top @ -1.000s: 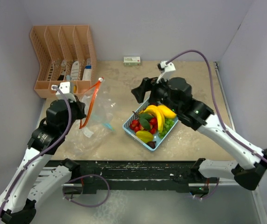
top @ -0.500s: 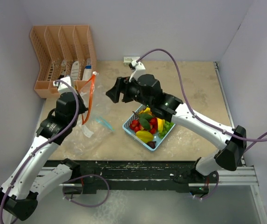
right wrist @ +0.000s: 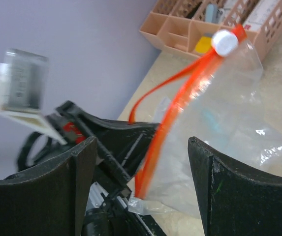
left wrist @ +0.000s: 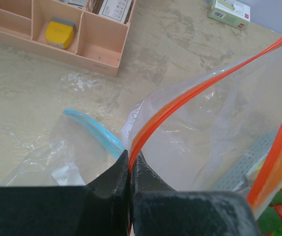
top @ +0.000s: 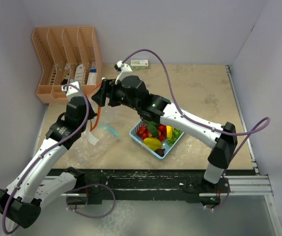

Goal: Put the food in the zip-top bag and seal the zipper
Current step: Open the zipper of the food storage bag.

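Observation:
The clear zip-top bag with an orange zipper stands up from the table at the left. My left gripper is shut on the zipper strip, pinching it at the fingertips. My right gripper is open at the bag's top, and the orange strip with its white slider runs between its fingers. The food, yellow, red, green and dark purple toy pieces, lies in the light-blue basket. Part of it shows through the bag in the left wrist view.
A peach desk organiser with small items stands at the back left. A small green and white box lies at the back wall. A blue strip shows inside the bag.
My right arm has swung left from above the basket to the bag's top, gripper open. My left gripper has shifted slightly right and down with the zipper in it.

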